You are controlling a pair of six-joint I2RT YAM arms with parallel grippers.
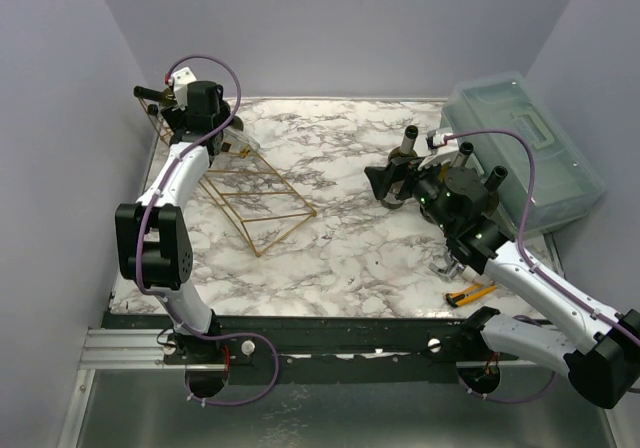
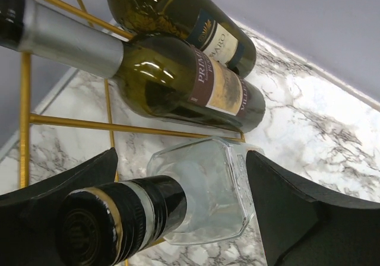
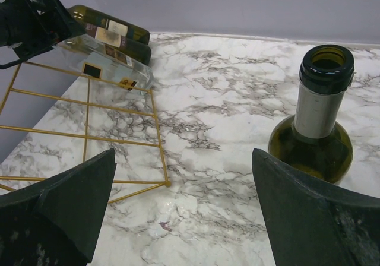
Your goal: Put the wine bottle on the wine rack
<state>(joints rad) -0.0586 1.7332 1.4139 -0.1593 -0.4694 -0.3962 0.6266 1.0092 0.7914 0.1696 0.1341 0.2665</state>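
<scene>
Left gripper (image 2: 181,156) at the far end of the wine rack (image 2: 25,94), jaws spread wide to either side of a clear glass bottle (image 2: 202,189). Neither finger can be seen pressing on the glass. The dark-capped neck overlaps one finger in the left wrist view, so contact there cannot be ruled out. The clear bottle lies on its side across the gold rungs, neck towards the wrist camera, with its weight apparently on the rack. Just beyond it on the rack lie two green bottles, one with a maroon label (image 2: 184,82) and one with a dark label (image 2: 178,10), side by side and touching.

Right gripper (image 3: 184,153) well apart from the rack, towards the opposite side of the marble table (image 1: 350,258). Its jaws are fully spread and hold nothing. An upright green bottle (image 3: 317,129), uncorked, stands just ahead of it. In the top view further bottles stand there, between the rack and a translucent plastic box (image 1: 530,148).

Progress, as judged from this arrangement: the placing of the clear bottle looks complete, with three bottles now resting on the rack. What remains for the left arm is to draw clear without nudging the neck. The near rungs of the rack are unoccupied, and the upright bottles beside the box are not yet racked.
</scene>
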